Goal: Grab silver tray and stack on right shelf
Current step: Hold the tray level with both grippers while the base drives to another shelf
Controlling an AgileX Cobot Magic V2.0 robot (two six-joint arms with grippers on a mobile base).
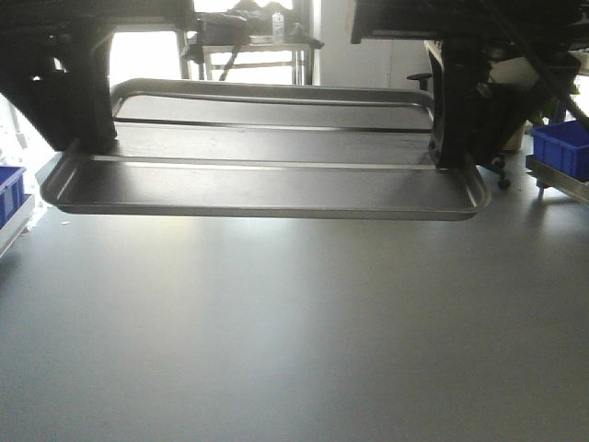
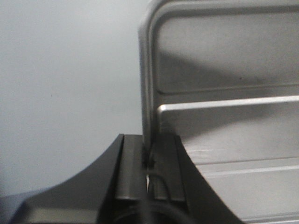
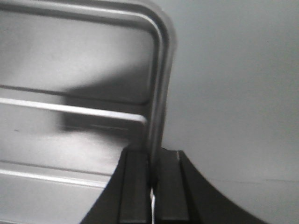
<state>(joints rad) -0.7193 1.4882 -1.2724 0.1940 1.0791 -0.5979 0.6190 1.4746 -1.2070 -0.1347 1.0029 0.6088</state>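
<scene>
At its ends, my left claw point(image 2: 150, 142) and right claw point(image 3: 152, 155) grip the tray point(image 1: 276, 189). Grasp done; next, a level carry to the shelf.

front cam low, facing forward | wrist cams close-up | shared: silver tray point(image 1: 276, 189)

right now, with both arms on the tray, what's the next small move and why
Probably shift both arms together slightly rightward, keeping the silver tray level: left fingers and right fingers are shut on its opposite short rims, and it seems to hang above the floor.
</scene>
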